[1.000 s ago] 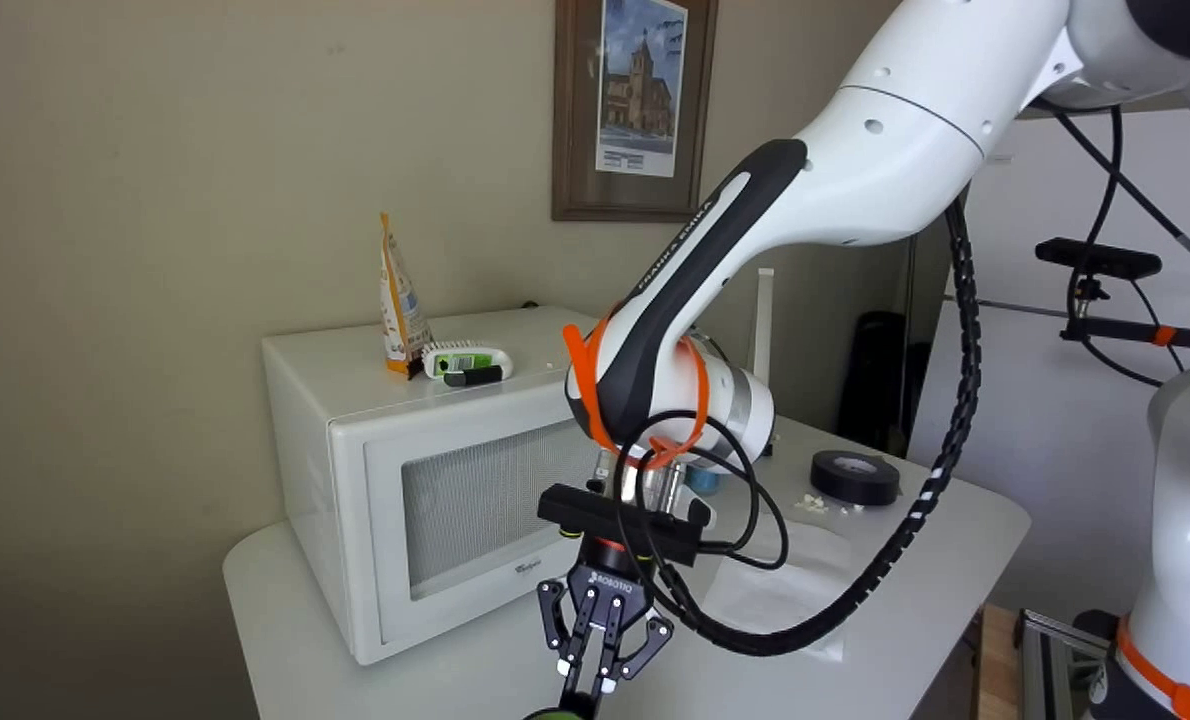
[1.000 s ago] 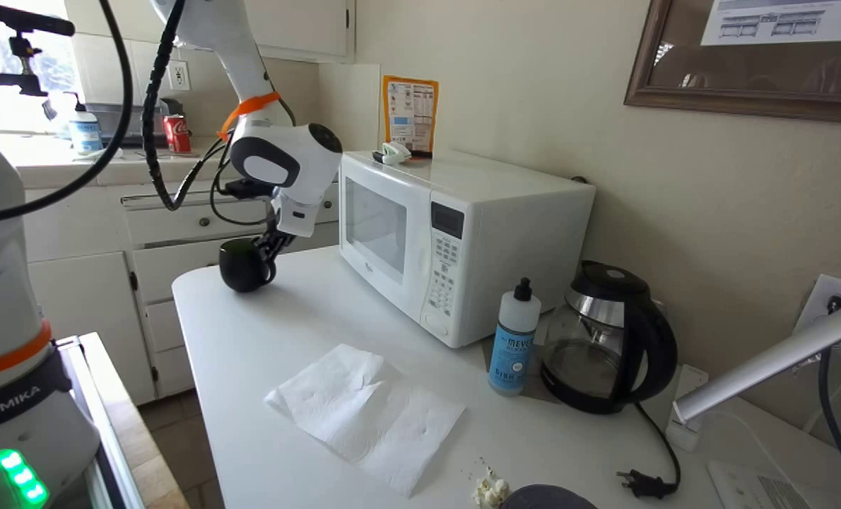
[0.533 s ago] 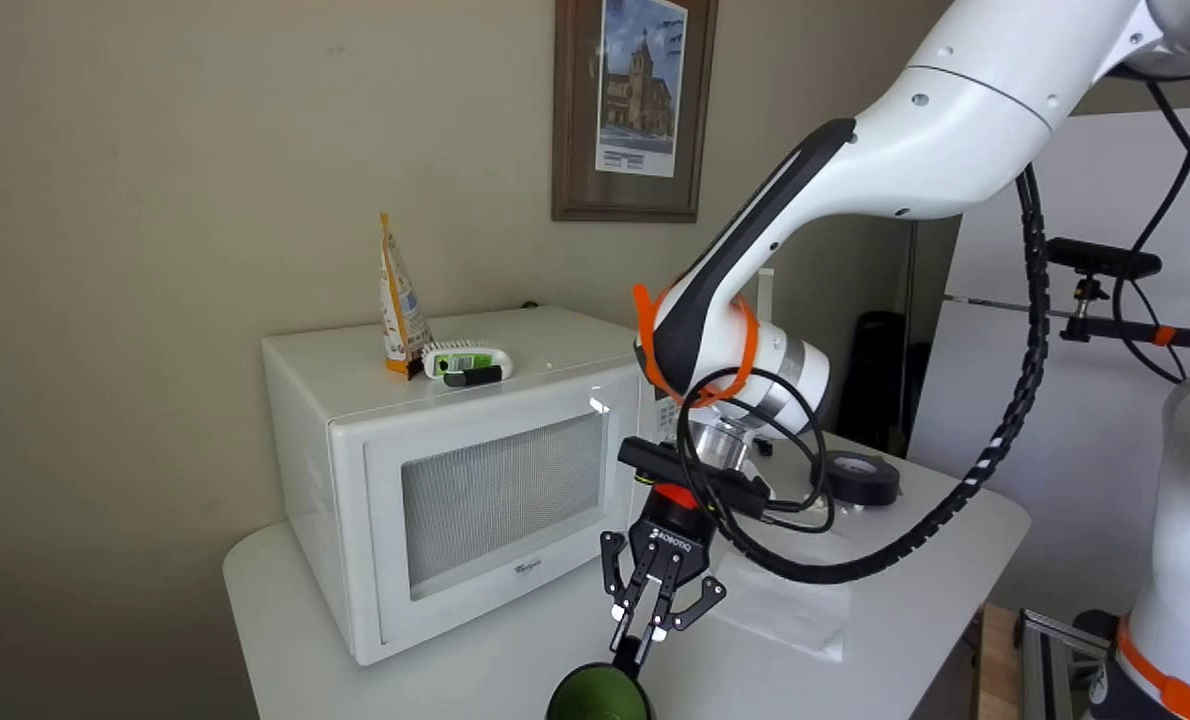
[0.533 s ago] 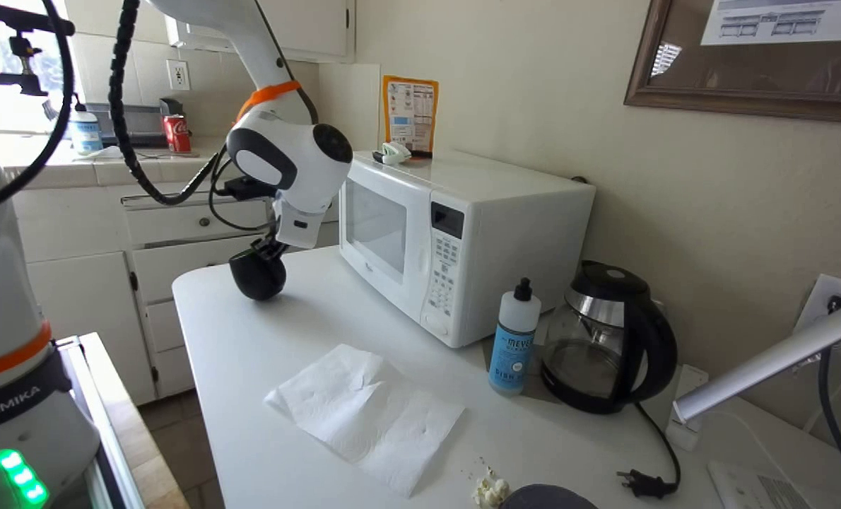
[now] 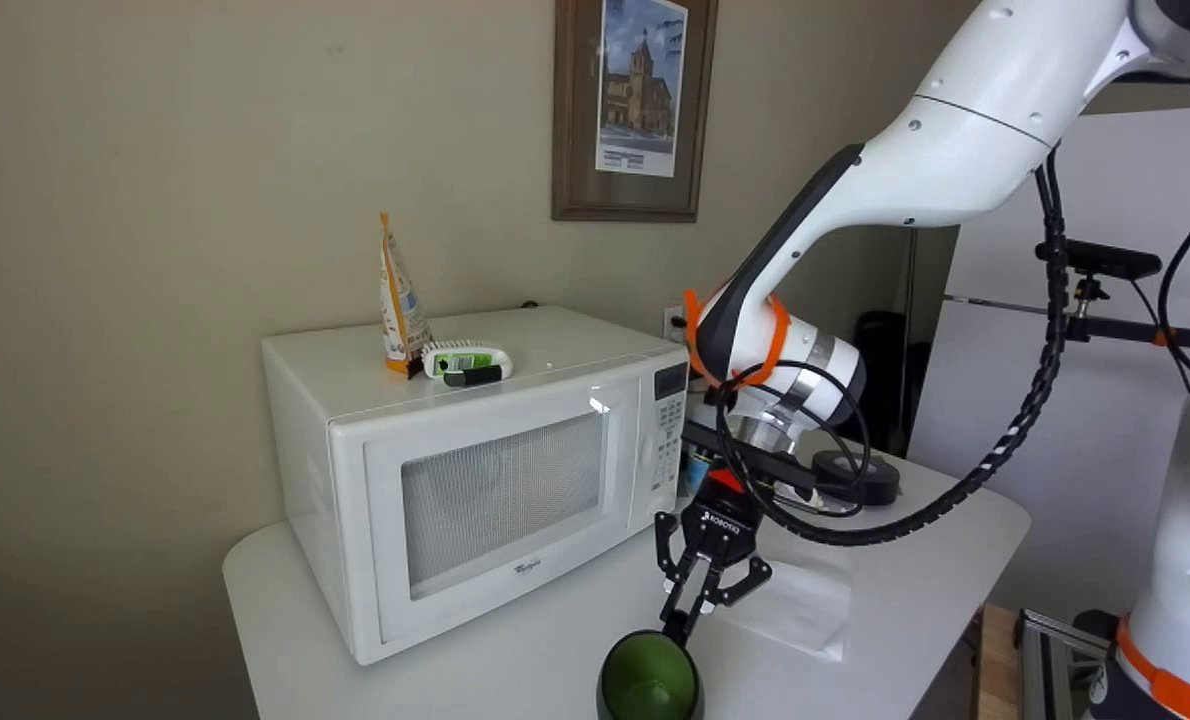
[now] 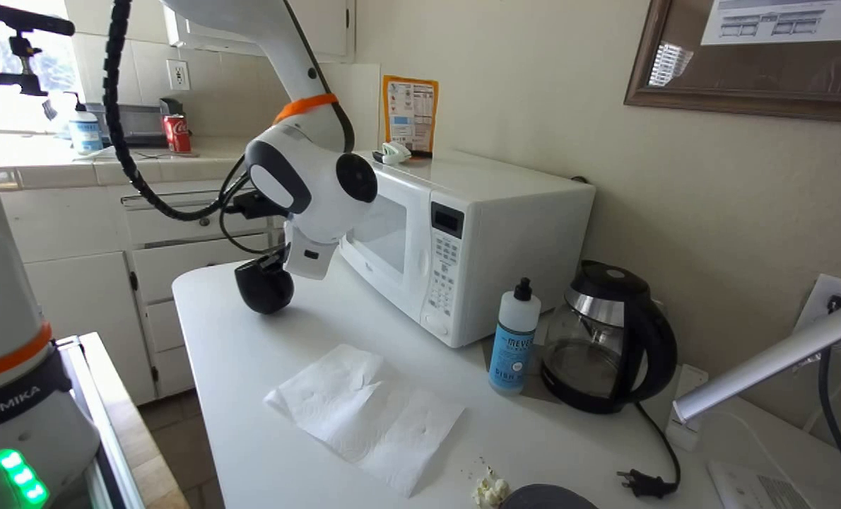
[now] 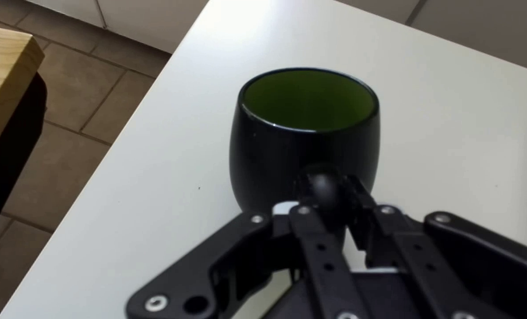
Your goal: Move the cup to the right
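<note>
Wrist view: the fingers (image 7: pixel 358 195) of the gripper (image 7: pixel 327 190), at lower centre of the frame, are drawn close together and hold the cup (image 7: pixel 299 150) by its handle (image 7: pixel 324 188). The cup takes up the centre of that frame, dark outside and green within, its mouth towards the top. In an exterior view the cup (image 5: pixel 652 678) is at the bottom, right of centre, its green inside facing the camera and its base cut off by the frame edge. In an exterior view the cup (image 6: pixel 265 286) is left of centre, tilted, its mouth towards the upper left. I cannot tell whether it touches the table (image 5: pixel 515 660).

Behind the gripper, the white arm (image 5: pixel 905 190) runs to the upper right corner. The microwave (image 5: pixel 500 500) fills the left half of that frame, a pouch (image 5: pixel 402 310) and a brush (image 5: pixel 470 362) on its top; a black roll (image 5: pixel 880 482) lies right of centre, partly behind cables. In an exterior view a paper towel (image 6: pixel 367 417) lies at lower centre, with a soap bottle (image 6: pixel 511 353) and kettle (image 6: pixel 579 360) to its right and popcorn (image 6: pixel 490 490) at the bottom edge.
</note>
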